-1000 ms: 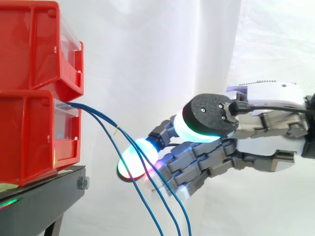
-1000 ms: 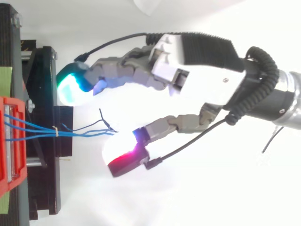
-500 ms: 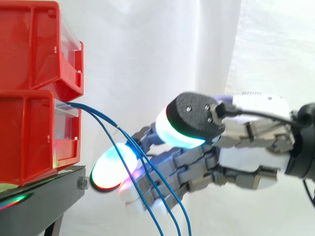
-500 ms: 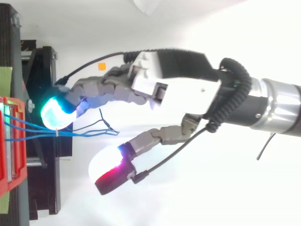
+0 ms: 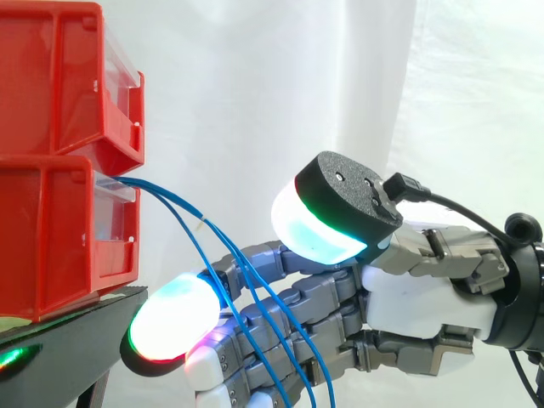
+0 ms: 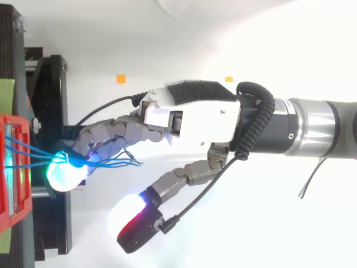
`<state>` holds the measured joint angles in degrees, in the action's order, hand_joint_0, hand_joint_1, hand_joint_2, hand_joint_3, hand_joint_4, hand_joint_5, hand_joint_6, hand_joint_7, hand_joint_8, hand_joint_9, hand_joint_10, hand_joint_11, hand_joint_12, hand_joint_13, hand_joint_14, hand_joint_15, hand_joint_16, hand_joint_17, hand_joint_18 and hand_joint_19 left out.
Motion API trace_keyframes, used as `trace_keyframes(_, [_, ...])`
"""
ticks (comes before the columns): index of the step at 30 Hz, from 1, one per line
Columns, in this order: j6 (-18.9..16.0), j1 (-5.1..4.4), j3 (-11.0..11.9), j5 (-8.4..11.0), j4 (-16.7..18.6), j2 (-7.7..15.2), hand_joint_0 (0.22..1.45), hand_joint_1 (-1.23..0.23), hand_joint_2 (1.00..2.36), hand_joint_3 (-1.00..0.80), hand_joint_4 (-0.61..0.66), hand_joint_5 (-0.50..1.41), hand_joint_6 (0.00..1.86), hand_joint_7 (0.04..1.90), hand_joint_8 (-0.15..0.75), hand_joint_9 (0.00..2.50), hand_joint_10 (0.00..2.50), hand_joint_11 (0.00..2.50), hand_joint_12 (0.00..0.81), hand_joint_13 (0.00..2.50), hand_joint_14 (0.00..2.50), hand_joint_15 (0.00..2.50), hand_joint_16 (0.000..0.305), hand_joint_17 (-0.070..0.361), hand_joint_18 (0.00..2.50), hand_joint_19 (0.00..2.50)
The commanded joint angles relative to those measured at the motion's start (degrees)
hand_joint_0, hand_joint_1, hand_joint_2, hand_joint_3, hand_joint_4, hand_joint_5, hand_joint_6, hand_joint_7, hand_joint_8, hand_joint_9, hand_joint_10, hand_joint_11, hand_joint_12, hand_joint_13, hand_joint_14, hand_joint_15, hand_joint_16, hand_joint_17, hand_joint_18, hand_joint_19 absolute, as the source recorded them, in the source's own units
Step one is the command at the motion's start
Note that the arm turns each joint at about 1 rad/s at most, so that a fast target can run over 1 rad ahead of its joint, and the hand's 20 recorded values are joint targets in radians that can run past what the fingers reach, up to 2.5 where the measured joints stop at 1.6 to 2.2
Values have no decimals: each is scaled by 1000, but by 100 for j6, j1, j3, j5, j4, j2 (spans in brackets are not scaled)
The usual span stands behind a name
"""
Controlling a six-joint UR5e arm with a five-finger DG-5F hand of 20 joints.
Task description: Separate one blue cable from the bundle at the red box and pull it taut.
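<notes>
One hand [image 5: 425, 297] among three blue cables [image 5: 163, 192] at two stacked red bins [image 5: 59, 76].
The two bins stand one on the other. The hand lies right of the lower bin [image 5: 51, 238], its fingers [image 5: 289, 302] stretched out and unclenched, gripping nothing, their tips near that bin, the thumb [image 5: 327, 217] apart above them. The three cables leave the lower bin's front and sag slack across the fingers.

Glossy red plastic bins [image 5: 51, 93] at left, matt black stand [image 5: 76, 340] beneath; smooth-sheathed blue cables [image 5: 191, 210]; soft white cloth curtain [image 5: 255, 76] behind; hand [image 5: 425, 297] with grey fingers and a palm in smooth white plastic.
</notes>
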<state>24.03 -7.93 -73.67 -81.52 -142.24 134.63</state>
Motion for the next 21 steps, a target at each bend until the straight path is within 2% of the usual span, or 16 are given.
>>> trace_keyframes(1, [-21,2,2,-22,127,2,554,-568,1000,-500,308,-161,502,789,296,687,14,378,358,693,15,388,50,112,579,627])
trace_keyframes(11, [-21,72,2,-92,197,2,559,-570,1000,-500,312,-160,502,801,293,690,12,386,358,707,15,401,50,112,592,634])
trace_keyframes(15, [-92,125,2,-215,223,2,563,-589,1000,-500,310,-159,502,802,294,694,11,384,360,709,16,408,50,112,593,642])
trace_keyframes(21, [-83,152,2,-215,258,46,566,-603,1000,-500,309,-159,502,797,296,693,14,385,359,716,16,414,50,113,605,642])
